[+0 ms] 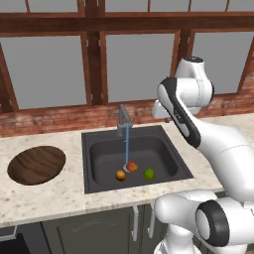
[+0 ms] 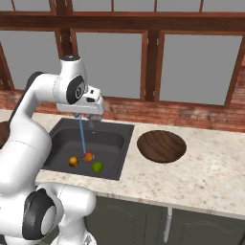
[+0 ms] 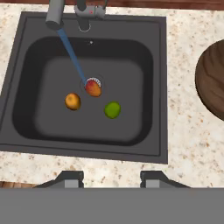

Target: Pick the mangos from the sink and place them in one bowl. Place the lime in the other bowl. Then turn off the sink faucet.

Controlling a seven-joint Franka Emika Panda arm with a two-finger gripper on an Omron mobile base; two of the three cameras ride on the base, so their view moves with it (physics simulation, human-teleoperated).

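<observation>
Water runs from the sink faucet (image 1: 123,118) (image 3: 56,13) into the dark sink (image 1: 158,149) (image 2: 111,138) (image 3: 131,61). On the basin floor lie the two mangos: the orange-red one (image 1: 132,166) (image 2: 88,156) (image 3: 92,88) sits on the drain under the stream, the orange-yellow one (image 1: 120,174) (image 2: 73,161) (image 3: 72,101) beside it. The green lime (image 1: 149,173) (image 2: 97,167) (image 3: 112,110) rests close by. My gripper (image 3: 111,177) (image 2: 92,117) hangs high above the sink, open and holding nothing. One wooden bowl (image 1: 37,164) stands on the counter left of the sink, the other bowl (image 2: 161,146) (image 3: 214,78) to its right.
A speckled stone counter (image 1: 49,198) (image 2: 201,177) surrounds the sink. A brick ledge (image 1: 54,119) and wood-framed windows (image 2: 115,62) rise behind it. Both bowls hold nothing. Dark cabinet doors (image 1: 99,230) are below the counter's front edge.
</observation>
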